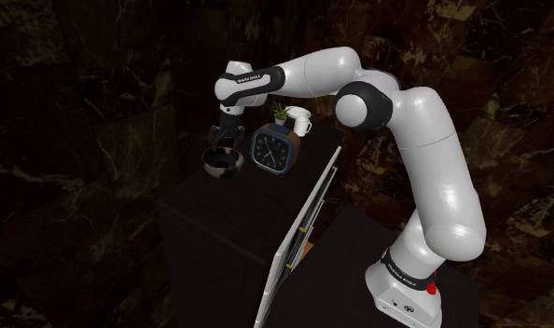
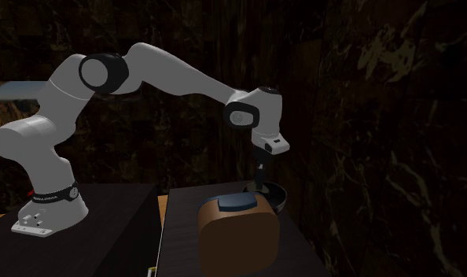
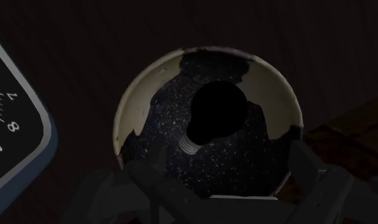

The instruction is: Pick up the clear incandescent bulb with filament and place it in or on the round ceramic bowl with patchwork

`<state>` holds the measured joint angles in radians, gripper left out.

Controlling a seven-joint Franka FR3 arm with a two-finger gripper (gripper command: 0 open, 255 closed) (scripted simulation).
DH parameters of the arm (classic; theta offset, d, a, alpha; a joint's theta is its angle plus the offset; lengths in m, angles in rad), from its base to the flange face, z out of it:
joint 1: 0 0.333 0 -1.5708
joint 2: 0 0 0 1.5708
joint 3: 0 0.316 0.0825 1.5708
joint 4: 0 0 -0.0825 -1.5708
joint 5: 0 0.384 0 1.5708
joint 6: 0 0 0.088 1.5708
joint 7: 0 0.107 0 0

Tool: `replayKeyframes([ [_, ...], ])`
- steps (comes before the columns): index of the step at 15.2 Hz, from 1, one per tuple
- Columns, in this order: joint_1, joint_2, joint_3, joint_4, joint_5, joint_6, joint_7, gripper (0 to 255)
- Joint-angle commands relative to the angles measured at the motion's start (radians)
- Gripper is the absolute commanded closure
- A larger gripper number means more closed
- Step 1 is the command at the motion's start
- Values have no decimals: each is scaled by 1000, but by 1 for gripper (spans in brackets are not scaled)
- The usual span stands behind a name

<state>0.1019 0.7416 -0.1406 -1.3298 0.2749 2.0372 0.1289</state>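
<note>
Gripper (image 3: 221, 159), fingers spread, hovers over bulb (image 3: 216, 113) lying in bowl (image 3: 127, 116): light, slick, prob. fragile; grip gently at ribbed base.

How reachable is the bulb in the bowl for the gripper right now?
Probably yes. The gripper hangs right above the bowl, fingers apart, and the bulb lies uncovered inside it; the clock beside the bowl looks clear of the way down.

The room is dim. A dark wall (image 1: 79, 112) with pale marble veins stands behind everything, from 9 to 3 o'clock in the shoulder view. The black table (image 1: 219, 224) sits in the middle, and a white panel (image 1: 303, 228) runs along its 3 o'clock edge.
</note>
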Motion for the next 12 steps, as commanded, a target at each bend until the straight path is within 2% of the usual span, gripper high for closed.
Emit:
replayKeyframes([
  [1,-2,-14,-2,11,-3,-25,2,0],
  [4,-9,-45,-9,52,-12,-97,9,0],
  [12,-9,-45,-9,52,-11,-97,9,0],
])
